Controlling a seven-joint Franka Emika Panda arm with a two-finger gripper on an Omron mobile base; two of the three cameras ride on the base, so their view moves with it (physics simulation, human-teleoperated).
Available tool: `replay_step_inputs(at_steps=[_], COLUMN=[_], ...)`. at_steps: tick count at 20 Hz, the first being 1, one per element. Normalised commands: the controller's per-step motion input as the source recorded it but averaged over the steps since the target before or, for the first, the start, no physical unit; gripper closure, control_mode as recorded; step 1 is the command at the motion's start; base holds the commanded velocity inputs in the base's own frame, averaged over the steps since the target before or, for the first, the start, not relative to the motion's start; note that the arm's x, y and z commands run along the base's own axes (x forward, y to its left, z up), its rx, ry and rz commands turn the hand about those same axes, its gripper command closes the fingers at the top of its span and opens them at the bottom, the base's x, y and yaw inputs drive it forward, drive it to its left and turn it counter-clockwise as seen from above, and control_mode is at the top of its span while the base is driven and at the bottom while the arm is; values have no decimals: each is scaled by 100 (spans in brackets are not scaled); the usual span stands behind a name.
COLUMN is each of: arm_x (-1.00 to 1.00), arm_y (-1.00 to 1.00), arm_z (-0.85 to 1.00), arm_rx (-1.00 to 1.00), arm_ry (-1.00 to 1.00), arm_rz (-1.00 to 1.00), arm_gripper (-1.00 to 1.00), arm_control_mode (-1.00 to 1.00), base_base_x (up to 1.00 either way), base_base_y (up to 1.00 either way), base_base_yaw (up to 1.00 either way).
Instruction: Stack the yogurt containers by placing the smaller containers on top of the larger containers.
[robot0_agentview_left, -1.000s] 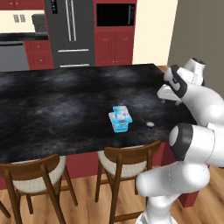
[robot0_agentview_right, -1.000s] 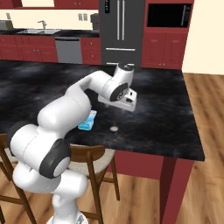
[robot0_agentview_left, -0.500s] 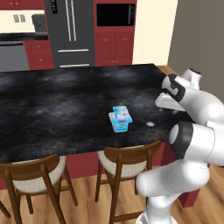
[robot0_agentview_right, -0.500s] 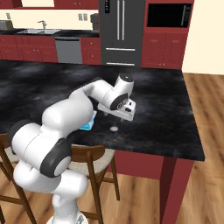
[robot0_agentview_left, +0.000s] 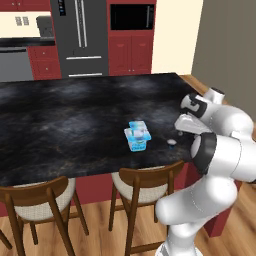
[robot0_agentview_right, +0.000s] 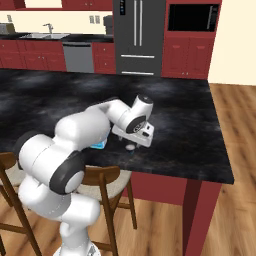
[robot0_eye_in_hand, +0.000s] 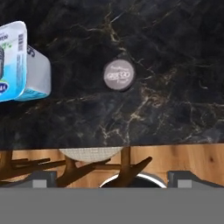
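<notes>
The white arm's two-finger gripper (robot0_agentview_right: 136, 141) is sitting lower and closer to the counter's near edge than 1 s ago, when it was up over the far right part of the black marbled stone countertop (robot0_agentview_left: 60, 115); it's now hanging just above a small whitish round disc (robot0_agentview_left: 171, 142), w/ the hand tipped down. Jaws are standing fully apart, holding nothing. In the hand view the disc (robot0_eye_in_hand: 118, 75) is lying flat, a grey-brown face w/ print, near the counter's front edge. The larger squarish light-blue yogurt tub (robot0_agentview_left: 138, 138) w/ white-and-blue lid is sitting where it was, left of the disc, apart from it. Something small is resting on its lid; can't tell if that's the small cup. Wooden chairs (robot0_agentview_left: 145, 185) are tucked below.
</notes>
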Motion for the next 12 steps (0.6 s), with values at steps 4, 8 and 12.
replay_step_inputs(at_steps=[4,8,12], arm_x=[23,6,18], arm_y=[5,7,15], arm_z=[-18,0,-1], arm_rx=[4,3,1], arm_ry=[3,0,2], arm_rz=[0,0,1], arm_gripper=[-100,-100,-100], arm_control_mode=[-100,-100,-100], base_base_x=[0,0,0], base_base_y=[0,0,0], base_base_yaw=[0,0,0])
